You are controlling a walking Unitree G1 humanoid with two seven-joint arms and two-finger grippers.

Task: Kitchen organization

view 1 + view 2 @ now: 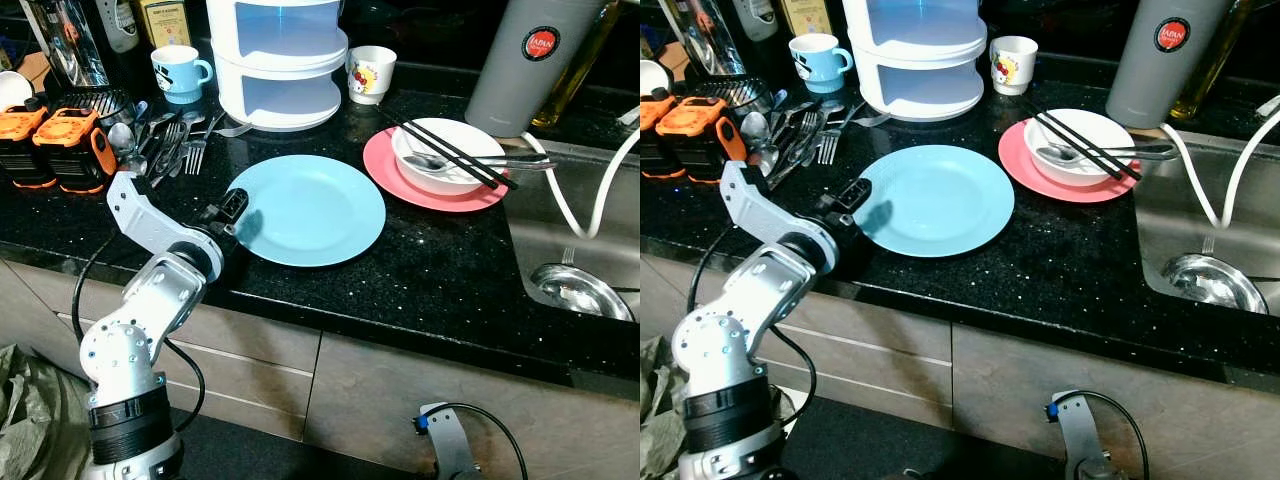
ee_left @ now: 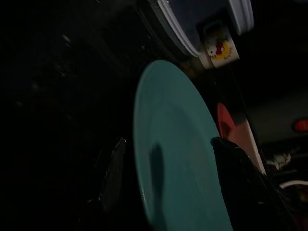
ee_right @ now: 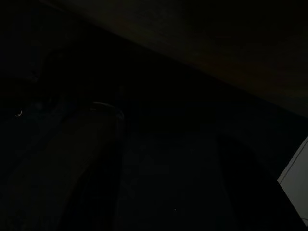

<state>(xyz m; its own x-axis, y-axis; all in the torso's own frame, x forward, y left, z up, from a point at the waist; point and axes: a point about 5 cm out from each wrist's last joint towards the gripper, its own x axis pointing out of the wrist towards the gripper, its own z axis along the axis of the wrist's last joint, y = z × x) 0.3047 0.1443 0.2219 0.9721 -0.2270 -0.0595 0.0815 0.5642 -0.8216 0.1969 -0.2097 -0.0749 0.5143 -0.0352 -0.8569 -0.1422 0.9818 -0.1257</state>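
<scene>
Plates on tabletop (image 1: 420, 270): two.
Left tool (image 1: 238, 212) straddled blue plate (image 1: 310, 210) rim, fingers apart; pink plate (image 1: 385, 170) carried bowl (image 1: 455, 150), chopsticks (image 1: 450, 150); right tool state unclear.

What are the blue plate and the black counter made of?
The blue plate looks like smooth plastic or melamine, though it could be glazed ceramic: flat even colour, soft sheen. The counter looks like polished stone, likely granite: black with tiny glittery flecks. The left claw reaches the plate's rim.
</scene>
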